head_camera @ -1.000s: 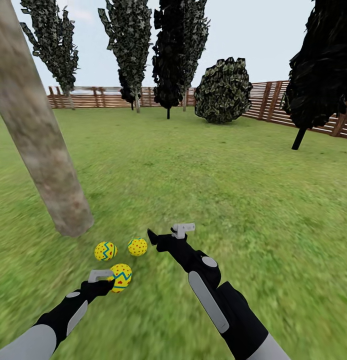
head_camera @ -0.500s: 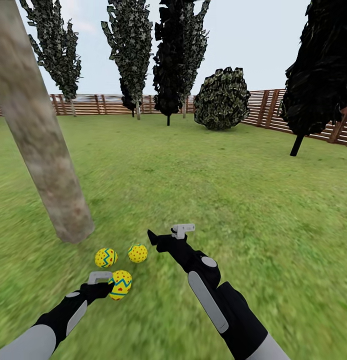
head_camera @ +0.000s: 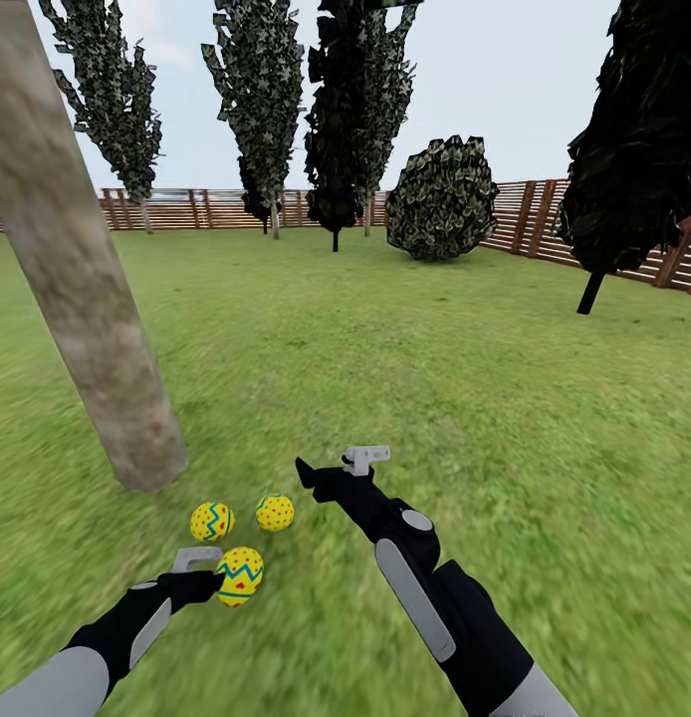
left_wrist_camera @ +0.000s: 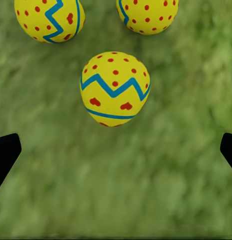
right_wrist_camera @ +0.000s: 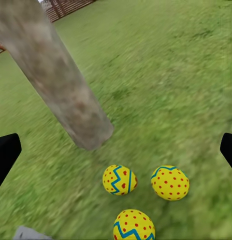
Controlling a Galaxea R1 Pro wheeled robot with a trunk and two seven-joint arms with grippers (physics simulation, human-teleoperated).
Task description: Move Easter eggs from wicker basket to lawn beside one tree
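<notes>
Three yellow Easter eggs lie together on the lawn (head_camera: pixel 435 398) at the foot of the tree (head_camera: pixel 87 299): one with a blue zigzag (head_camera: pixel 212 521), a dotted one (head_camera: pixel 275 512), and the nearest (head_camera: pixel 240 576). My left gripper (head_camera: pixel 212 576) is open just short of the nearest egg (left_wrist_camera: pixel 114 89), which lies free on the grass beyond its fingertips. To the right of the eggs my right gripper (head_camera: pixel 338 461) is open and empty; its wrist view takes in the trunk (right_wrist_camera: pixel 60 75) and the eggs (right_wrist_camera: pixel 119 180). The wicker basket is out of view.
A brown slat fence (head_camera: pixel 545 234) rings the garden at the back and right. Dark columnar trees (head_camera: pixel 345 119), a round bush (head_camera: pixel 445 199) and a dark tree (head_camera: pixel 634 149) stand far off. Open grass stretches ahead and to the right.
The whole picture has slid down a little as the camera moved. The eggs and the tree keep their places. The nearest egg now lies slightly farther from my left gripper.
</notes>
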